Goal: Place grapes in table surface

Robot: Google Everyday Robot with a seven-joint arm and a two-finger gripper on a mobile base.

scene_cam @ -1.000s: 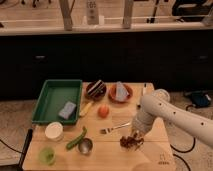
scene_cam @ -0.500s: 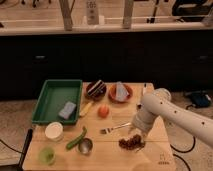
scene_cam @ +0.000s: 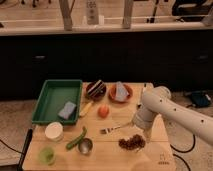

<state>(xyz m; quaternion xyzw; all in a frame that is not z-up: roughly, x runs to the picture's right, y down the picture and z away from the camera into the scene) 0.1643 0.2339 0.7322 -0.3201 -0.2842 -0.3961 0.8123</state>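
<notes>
Grapes (scene_cam: 131,142) newly down, just below fingers (scene_cam: 145,134).

The light tan wooden table surface (scene_cam: 107,150) carries dark reddish-brown grapes (scene_cam: 131,142) near its front right corner, with the white arm's gripper (scene_cam: 145,135) just above them, and a green rectangular plastic tray (scene_cam: 46,100) at the back left corner.

One gripper (scene_cam: 141,131) is seen, low over the table surface (scene_cam: 107,155), just above and beside the single bunch of grapes (scene_cam: 131,143). One green tray (scene_cam: 55,100) is counted, with one blue sponge (scene_cam: 67,110) in it. Two bowls are present: one dark bowl (scene_cam: 96,89) and one orange bowl (scene_cam: 121,93). One orange-red round fruit (scene_cam: 103,111), one fork (scene_cam: 111,129), one green pepper (scene_cam: 76,139), one small metal cup (scene_cam: 85,146), one white cup (scene_cam: 54,132) and one green cup (scene_cam: 47,155) are counted.
</notes>
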